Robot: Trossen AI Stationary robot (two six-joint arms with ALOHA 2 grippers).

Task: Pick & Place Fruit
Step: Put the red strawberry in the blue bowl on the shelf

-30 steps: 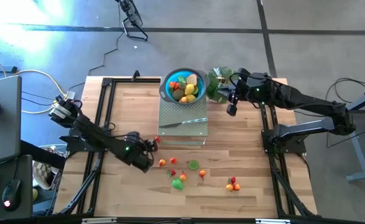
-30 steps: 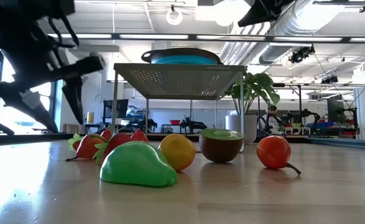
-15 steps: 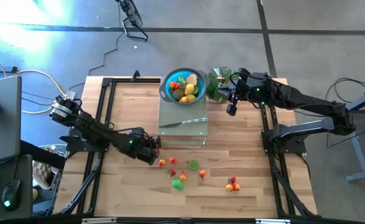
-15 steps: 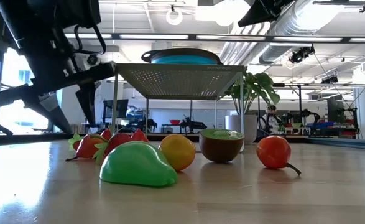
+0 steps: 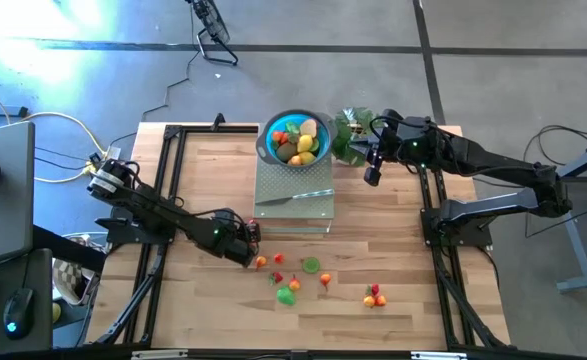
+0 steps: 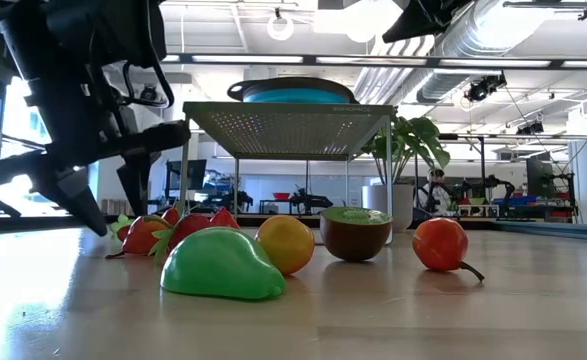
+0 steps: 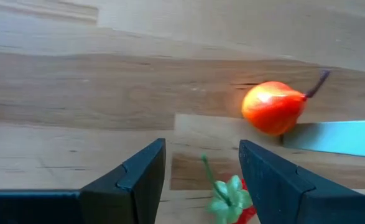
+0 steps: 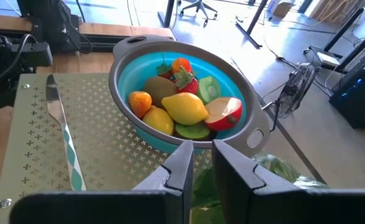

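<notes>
Left end effector (image 5: 249, 243) low over the surface (image 5: 393, 230), half-open and empty, straddling a strawberry (image 7: 235, 200) with orange fruit (image 7: 273, 108) at 1 o'clock beyond: risks nudging either away on closing; right end effector (image 5: 372, 176) nearly shut, idle at 3 o'clock of bowl (image 5: 270, 143).

One camera looks straight down on the whole table (image 5: 373, 225), one sits level at tabletop height close to the fruit (image 6: 285, 243), both sharing it, and two ride the wrists.

1 blue bowl (image 5: 294, 139), 1 knife (image 5: 295, 196), 1 plant (image 5: 350, 135), 2 arms.
</notes>
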